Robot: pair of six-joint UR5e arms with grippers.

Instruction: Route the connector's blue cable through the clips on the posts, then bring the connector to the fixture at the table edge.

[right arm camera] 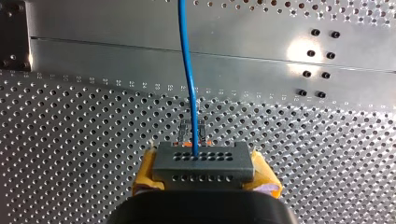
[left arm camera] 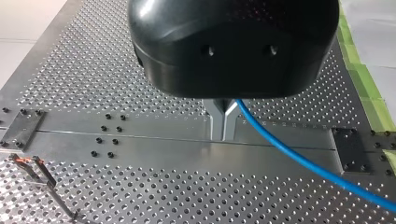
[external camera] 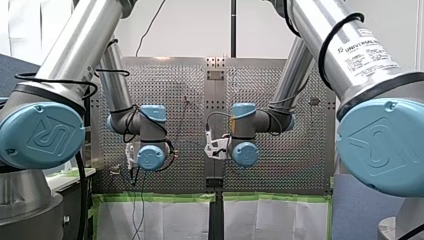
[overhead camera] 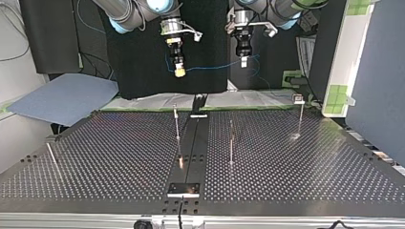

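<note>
Connector (right arm camera: 203, 161) clamped in right gripper (right arm camera: 205, 176); left gripper (left arm camera: 223, 135) pinches blue cable (left arm camera: 299, 156), suspending it above worktop (left arm camera: 140, 196) for routing.

The blue cable (left arm camera: 299, 158) is cut off at the edge in both wrist views. The clips (overhead camera: 299, 99) on the posts (overhead camera: 177, 125) are too small to read.
</note>
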